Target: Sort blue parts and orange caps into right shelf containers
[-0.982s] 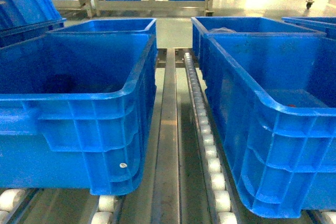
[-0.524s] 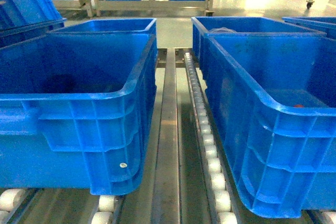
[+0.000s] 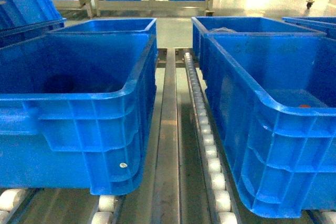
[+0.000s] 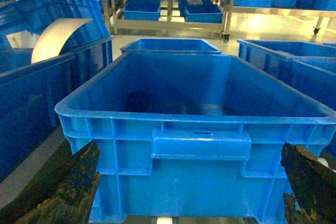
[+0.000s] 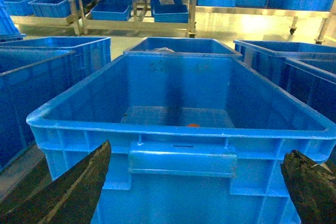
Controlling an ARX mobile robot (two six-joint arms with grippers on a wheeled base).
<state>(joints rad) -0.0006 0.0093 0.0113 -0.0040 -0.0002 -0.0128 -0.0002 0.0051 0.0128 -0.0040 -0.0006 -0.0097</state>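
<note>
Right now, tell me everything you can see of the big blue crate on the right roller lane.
The right crate is bright blue moulded plastic with ribbed walls, a thick rolled rim and a bar handle on its near end. It sits upright on the white rollers, open-topped, with a second blue crate close behind. A small orange piece lies on its floor, which otherwise looks nearly bare. The right pincer's dark fingers are spread wide before it, apparently not touching.

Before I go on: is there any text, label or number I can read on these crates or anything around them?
None can be read.
Near right crate: faint dark marks on the inside of its far wall, too blurred to read.
White curved sheet in the crate at the left: no print visible.
Near left crate: only a small round silver dot, no text.
</note>
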